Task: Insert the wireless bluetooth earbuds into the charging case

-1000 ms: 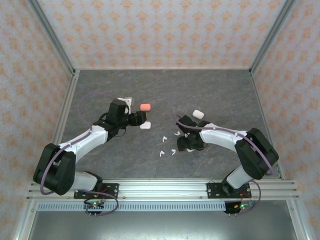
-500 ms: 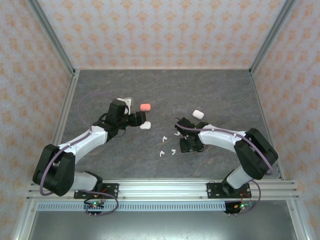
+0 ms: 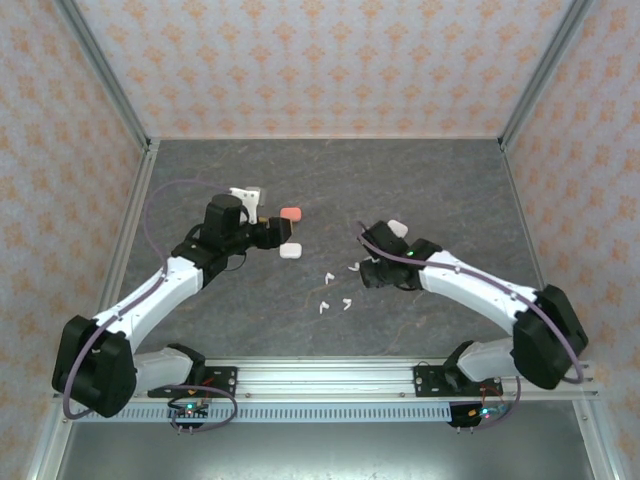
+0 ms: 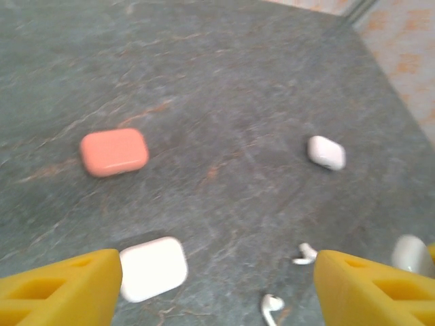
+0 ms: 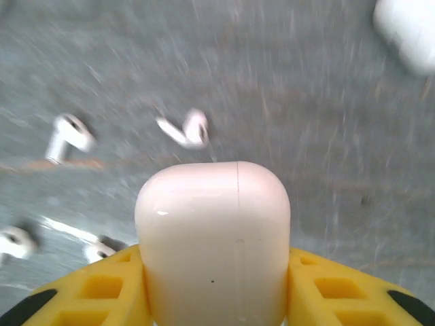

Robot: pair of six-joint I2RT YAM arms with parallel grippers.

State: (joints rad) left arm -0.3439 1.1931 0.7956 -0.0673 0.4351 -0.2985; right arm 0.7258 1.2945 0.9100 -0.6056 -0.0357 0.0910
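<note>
Your right gripper [image 5: 215,288] pinches a white case [image 5: 213,231], left gripper [image 4: 217,285] spread; earbuds [image 5: 187,130] look light, slippery: grip their stems

Right wrist view: earbuds [image 5: 185,129] blur; edges cut off held case [image 5: 212,244] at 6 o'clock, spare case [image 5: 406,32] at 1 o'clock

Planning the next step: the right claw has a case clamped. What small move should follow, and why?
Probably lift the pale, rounded plastic charging case a little and carry it toward the open left claw. The right claw is clamped on it, its lid seam looks shut, and the small white stemmed earbuds lie loose on the grey table.
</note>
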